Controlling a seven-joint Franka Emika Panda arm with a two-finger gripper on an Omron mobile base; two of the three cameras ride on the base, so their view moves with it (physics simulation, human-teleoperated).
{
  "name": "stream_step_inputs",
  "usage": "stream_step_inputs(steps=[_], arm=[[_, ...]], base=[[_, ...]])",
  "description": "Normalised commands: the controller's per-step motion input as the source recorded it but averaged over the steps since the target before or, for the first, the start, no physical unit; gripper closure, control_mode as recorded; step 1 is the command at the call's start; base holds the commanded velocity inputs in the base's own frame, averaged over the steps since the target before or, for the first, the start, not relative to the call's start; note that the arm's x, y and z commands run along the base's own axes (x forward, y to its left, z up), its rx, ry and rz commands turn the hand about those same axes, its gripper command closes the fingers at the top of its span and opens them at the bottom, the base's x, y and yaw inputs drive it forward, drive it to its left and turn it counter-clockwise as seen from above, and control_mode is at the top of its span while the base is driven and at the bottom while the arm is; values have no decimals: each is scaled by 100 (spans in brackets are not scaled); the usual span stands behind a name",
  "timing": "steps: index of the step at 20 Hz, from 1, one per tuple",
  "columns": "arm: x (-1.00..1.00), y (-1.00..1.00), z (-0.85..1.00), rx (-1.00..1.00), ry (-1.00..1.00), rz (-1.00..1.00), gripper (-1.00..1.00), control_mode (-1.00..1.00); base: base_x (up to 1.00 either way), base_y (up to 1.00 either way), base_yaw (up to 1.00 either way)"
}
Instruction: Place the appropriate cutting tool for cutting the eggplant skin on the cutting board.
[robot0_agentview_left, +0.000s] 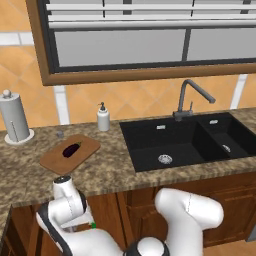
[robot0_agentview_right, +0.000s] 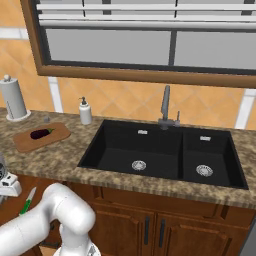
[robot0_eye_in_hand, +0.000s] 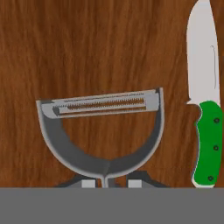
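Observation:
In the hand view the grey metal peeler (robot0_eye_in_hand: 103, 131) lies on a brown wooden drawer floor (robot0_eye_in_hand: 109, 39), its wide Y-shaped head pointing away from me. My gripper (robot0_eye_in_hand: 108, 183) is down over its handle, with the fingertips (robot0_eye_in_hand: 87, 183) on either side, still open around the peeler. The arm reaches low, under the counter's front edge. On the counter at the left lies the cutting board (robot0_agentview_left: 55, 160) (robot0_agentview_right: 22, 142), with the dark eggplant (robot0_agentview_left: 71, 149) (robot0_agentview_right: 41, 133) on it.
A white-bladed knife with a green handle (robot0_eye_in_hand: 206, 144) (robot0_agentview_right: 27, 200) lies right of the peeler. A paper towel roll (robot0_agentview_left: 14, 117), a soap dispenser (robot0_agentview_left: 103, 118) and a black double sink (robot0_agentview_left: 185, 142) with its faucet (robot0_agentview_left: 190, 97) stand along the counter.

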Motion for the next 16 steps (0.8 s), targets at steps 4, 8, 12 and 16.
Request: stream_step_inputs(steps=[4, 8, 12, 16], arm=[[-28, -4, 100, 5, 2, -5, 100, -100], [-47, 0, 95, 1, 1, -6, 100, -100], [-13, -3, 99, 0, 0, -2, 100, -100], [0, -8, 97, 0, -1, -7, 100, -100]], base=[[0, 0, 0], [0, 0, 0], [0, 0, 0], [0, 0, 0]])
